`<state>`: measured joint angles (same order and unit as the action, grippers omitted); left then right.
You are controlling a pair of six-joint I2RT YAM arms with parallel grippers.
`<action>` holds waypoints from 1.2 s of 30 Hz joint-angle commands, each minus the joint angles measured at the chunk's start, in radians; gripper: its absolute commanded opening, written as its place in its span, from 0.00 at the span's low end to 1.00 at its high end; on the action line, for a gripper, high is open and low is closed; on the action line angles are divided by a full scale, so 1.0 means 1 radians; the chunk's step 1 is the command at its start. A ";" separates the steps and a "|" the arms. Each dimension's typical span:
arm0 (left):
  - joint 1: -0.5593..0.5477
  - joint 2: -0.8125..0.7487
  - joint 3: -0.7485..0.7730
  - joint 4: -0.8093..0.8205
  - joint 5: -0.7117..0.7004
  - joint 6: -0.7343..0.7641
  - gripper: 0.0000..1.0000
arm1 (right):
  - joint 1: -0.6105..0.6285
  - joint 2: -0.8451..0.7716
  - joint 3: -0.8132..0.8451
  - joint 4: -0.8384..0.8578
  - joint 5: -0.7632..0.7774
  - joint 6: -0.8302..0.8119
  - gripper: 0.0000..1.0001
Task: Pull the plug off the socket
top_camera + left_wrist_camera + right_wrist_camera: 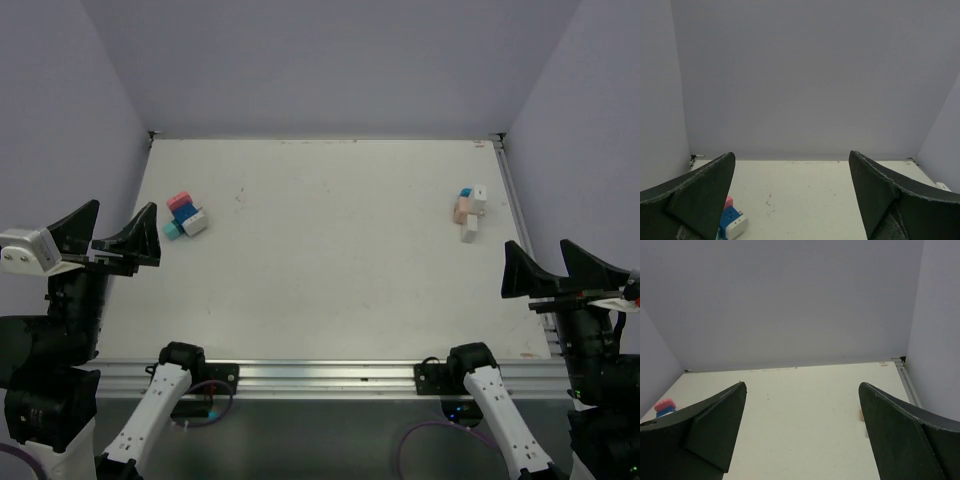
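Observation:
A cluster of socket cubes (181, 210), pink, blue and teal, lies at the table's left with a white plug (195, 223) stuck in it; it shows low left in the left wrist view (730, 218). A second cluster (466, 207), peach and blue with a white plug (470, 232), lies at the right. My left gripper (115, 232) is open and empty, raised near the left edge. My right gripper (550, 265) is open and empty, raised near the right edge. In the right wrist view a peach sliver (860, 414) and the far pink and blue cubes show.
The white table (330, 260) is bordered by a metal rail (330, 375) at the front and a rail (515, 200) on the right. Purple walls enclose the back and sides.

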<state>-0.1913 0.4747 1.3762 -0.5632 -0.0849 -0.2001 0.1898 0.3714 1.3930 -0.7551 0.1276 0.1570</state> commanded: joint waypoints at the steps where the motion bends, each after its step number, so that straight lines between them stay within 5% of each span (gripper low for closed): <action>1: -0.004 -0.005 0.000 0.000 0.010 -0.016 1.00 | 0.003 -0.009 0.011 0.003 -0.019 0.003 0.99; 16: -0.004 0.005 -0.069 0.009 0.025 -0.022 1.00 | 0.003 0.049 -0.054 -0.036 0.065 0.044 0.99; 24: -0.004 0.064 -0.215 -0.001 0.065 -0.032 1.00 | 0.003 0.196 -0.109 -0.168 0.126 0.107 0.99; 36: -0.004 0.125 -0.529 0.112 0.077 -0.062 1.00 | 0.003 0.357 -0.360 -0.087 0.155 0.282 0.99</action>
<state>-0.1921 0.6075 0.8967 -0.5404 -0.0200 -0.2306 0.1898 0.6739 1.0725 -0.8860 0.2470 0.3683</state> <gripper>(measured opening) 0.994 0.987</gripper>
